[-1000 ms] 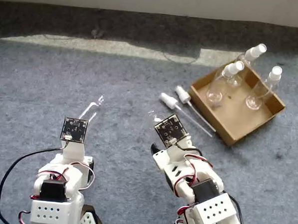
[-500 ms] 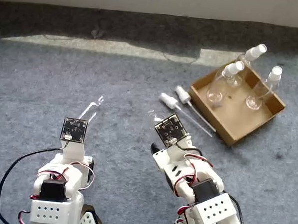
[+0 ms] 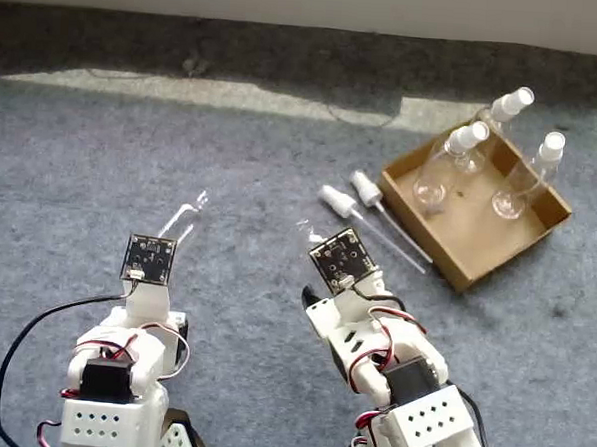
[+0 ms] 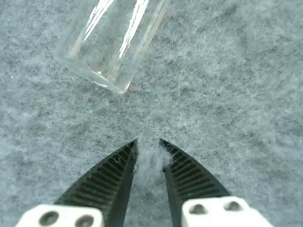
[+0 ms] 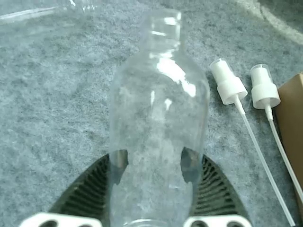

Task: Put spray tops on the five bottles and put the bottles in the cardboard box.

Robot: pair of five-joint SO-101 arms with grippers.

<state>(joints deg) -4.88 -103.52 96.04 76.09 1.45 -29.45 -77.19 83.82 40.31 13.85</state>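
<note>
Over the grey worktop (image 3: 232,150), the high view has three clear capped bottles (image 3: 436,171) leaning in the cardboard box (image 3: 473,233), with two white spray tops (image 3: 338,200) just beside it. Left wrist view: the left end effector (image 4: 149,144) is narrowly parted and empty, and a transparent lying bottle (image 4: 113,38) is just ahead. Right wrist view: the right end effector (image 5: 154,163) clamps an uncapped clear bottle (image 5: 158,118).

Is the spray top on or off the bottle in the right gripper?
Off. The bottle in the right gripper has a bare, open neck; two spray tops lie loose beside it.
</note>
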